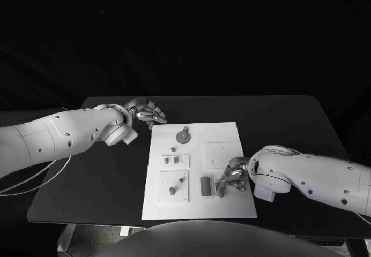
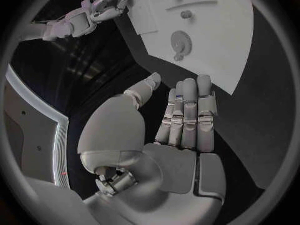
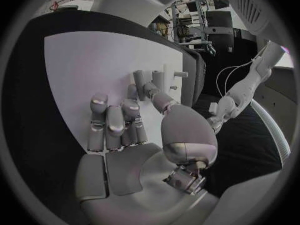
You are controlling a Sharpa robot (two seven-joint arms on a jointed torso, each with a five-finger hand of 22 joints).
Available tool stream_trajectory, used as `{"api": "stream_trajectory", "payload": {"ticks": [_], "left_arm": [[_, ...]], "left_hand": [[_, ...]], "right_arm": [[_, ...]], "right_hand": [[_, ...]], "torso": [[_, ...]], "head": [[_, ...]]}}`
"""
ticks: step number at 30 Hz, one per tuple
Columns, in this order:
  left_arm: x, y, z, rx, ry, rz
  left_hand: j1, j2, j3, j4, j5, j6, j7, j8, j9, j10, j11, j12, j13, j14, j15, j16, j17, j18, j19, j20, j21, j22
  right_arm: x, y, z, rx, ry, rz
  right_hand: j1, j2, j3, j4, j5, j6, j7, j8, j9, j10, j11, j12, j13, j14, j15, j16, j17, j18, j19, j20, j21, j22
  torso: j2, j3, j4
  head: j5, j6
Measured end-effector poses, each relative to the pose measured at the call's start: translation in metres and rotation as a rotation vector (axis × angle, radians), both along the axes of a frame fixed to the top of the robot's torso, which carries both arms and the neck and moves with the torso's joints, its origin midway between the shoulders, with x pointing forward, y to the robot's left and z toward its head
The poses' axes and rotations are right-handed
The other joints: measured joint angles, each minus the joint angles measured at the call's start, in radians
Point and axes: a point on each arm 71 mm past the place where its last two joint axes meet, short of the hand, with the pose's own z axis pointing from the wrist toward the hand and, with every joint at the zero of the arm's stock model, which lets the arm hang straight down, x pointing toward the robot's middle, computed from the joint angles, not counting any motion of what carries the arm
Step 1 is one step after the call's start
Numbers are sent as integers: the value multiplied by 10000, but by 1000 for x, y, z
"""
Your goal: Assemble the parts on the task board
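The white task board (image 1: 232,206) lies in the middle of the black table. On it are a round grey disc (image 1: 183,135), small pieces in a frame (image 1: 176,159), a peg (image 1: 173,189) and an upright grey block (image 1: 206,186). My right hand (image 1: 232,176) hovers low over the board's right side, just right of the block. Its fingers (image 3: 115,127) are bent and apart, holding a small grey piece, and the thumb reaches toward the grey block (image 3: 139,78). My left hand (image 1: 147,113) is off the board's far left corner, with its fingers (image 2: 187,115) partly curled and empty.
Bare black table (image 1: 294,123) surrounds the board on all sides. In the left wrist view the board (image 2: 219,55) with the disc (image 2: 180,39) lies beyond the fingertips. The table's front edge runs close behind the board's near edge.
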Motion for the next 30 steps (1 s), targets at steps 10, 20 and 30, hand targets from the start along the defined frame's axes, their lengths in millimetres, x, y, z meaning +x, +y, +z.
{"api": "stream_trajectory", "payload": {"ticks": [10,20,30], "left_arm": [[0,-1,0,1,-4,-18],[0,0,1,8,-5,-15],[0,0,1,21,8,-14]], "left_hand": [[0,0,0,0,0,0,-1,0,-3,0,0,0,9,0,0,0,3,0,0,1,0,8],[0,0,0,0,0,-1,-1,0,-2,-1,-1,0,8,0,0,0,12,0,1,3,0,7],[0,0,0,0,0,-2,-2,0,-1,-1,-1,0,16,0,0,0,11,0,1,5,0,8]], "right_arm": [[2,1,-2,-20,61,-3],[3,1,-3,-18,46,-29],[3,1,-3,-23,49,-58]], "right_hand": [[-1,-1,-3,-2,-1,0,0,40,26,1,0,0,0,-1,1,0,-19,0,-23,-20,0,-1],[-170,-18,-172,22,-2,0,0,68,0,-72,73,0,20,-75,-30,0,-105,1,-76,29,1,-2],[-1115,-261,-168,297,39,55,24,20,-97,-70,70,0,19,-76,-30,0,-181,2,-37,66,-29,-93]], "torso": [[2,1,6],[6,-5,11],[0,-6,8]], "head": [[2,0],[32,0],[42,0]]}}
